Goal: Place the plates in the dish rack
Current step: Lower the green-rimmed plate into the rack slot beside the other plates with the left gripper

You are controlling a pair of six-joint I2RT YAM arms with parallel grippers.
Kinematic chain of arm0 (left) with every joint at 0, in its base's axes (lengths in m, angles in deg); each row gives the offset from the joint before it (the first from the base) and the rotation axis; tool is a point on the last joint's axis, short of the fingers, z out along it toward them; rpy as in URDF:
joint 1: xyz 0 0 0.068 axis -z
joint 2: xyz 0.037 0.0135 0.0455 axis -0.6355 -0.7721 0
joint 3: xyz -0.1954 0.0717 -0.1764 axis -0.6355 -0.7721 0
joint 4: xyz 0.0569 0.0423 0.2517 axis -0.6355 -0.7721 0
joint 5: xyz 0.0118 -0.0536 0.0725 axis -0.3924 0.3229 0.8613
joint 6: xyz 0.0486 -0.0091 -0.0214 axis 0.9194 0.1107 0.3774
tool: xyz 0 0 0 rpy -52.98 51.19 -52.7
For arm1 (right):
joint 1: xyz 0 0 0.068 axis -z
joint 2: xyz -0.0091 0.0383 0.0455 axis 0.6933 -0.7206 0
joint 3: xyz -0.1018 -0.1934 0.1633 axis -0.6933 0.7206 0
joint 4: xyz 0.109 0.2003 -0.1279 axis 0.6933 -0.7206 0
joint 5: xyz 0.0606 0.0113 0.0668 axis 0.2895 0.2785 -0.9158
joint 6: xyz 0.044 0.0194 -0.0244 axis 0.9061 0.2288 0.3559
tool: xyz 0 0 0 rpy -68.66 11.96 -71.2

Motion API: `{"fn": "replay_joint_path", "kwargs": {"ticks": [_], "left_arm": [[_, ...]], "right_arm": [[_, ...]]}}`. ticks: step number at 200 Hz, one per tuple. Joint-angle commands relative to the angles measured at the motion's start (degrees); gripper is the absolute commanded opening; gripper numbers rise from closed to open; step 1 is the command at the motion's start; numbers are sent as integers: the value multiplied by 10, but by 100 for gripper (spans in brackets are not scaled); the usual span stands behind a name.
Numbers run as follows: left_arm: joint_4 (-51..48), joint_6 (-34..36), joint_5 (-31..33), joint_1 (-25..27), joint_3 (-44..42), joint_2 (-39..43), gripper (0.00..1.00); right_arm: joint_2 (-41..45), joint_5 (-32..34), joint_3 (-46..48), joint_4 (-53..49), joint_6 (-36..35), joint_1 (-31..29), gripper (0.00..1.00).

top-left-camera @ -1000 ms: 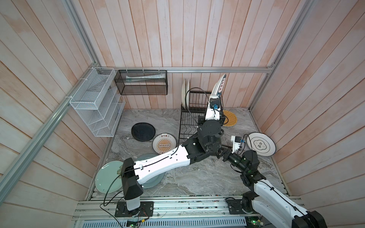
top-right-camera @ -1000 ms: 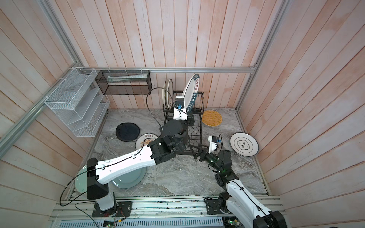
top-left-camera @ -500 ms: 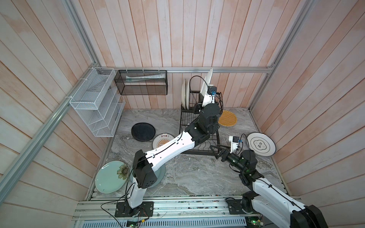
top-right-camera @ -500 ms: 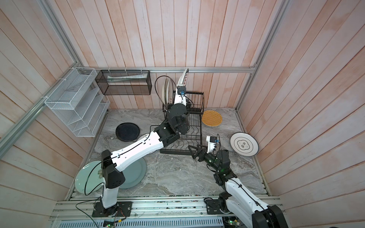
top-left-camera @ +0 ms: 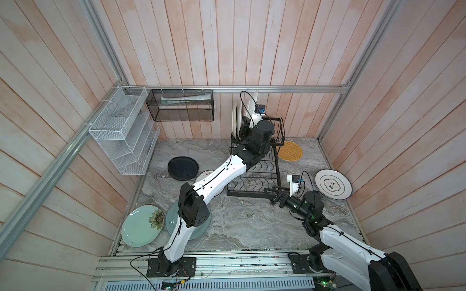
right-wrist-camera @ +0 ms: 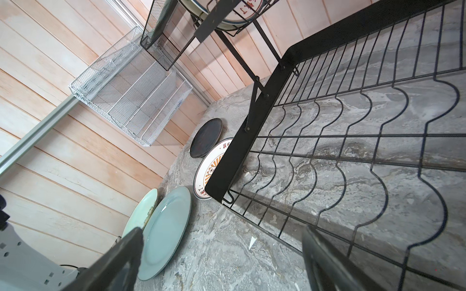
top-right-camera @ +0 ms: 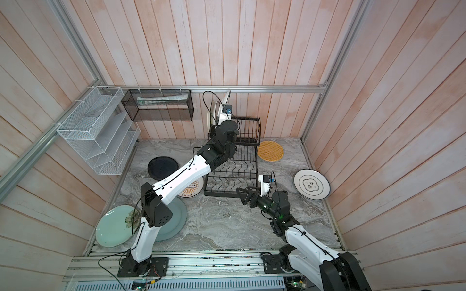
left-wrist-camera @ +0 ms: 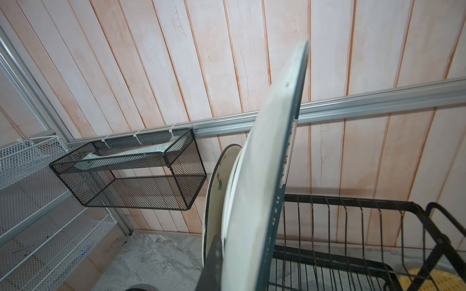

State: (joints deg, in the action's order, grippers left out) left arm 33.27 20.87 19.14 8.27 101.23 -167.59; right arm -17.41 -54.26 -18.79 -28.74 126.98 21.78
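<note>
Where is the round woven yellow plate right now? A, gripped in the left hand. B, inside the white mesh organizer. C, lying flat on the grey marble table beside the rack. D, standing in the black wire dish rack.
C: the round woven yellow plate lies flat on the grey marble table beside the black wire dish rack, while the left hand grips a white dark-rimmed plate instead.

light: bright, even, soft shadows | wrist views: wide-angle bend | near plate blurred
</note>
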Motion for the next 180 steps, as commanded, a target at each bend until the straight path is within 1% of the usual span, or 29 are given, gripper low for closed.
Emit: {"fn": "replay_joint_path", "kwargs": {"ticks": [1,55,109,123,161,180], "left_arm": [[-30,-46,-19,-7,33,-15,0],[-74,-75,-21,-27,78,-56,0],[-77,-78,-12,-36,92,-75,0],[-71,-74,-12,-36,93,-78,0],[-56,-63,16,-33,111,-93,0],[-23,-39,35,-27,109,-93,0]], "right_arm": [[-8,1,-8,24,-12,-4,98],[-13,3,-9,23,-15,-6,98],[-24,-1,-12,25,-14,-10,98],[-26,-1,-13,26,-13,-10,98],[-27,0,-14,26,-14,-11,98],[-29,-1,-15,25,-13,-12,98]]}}
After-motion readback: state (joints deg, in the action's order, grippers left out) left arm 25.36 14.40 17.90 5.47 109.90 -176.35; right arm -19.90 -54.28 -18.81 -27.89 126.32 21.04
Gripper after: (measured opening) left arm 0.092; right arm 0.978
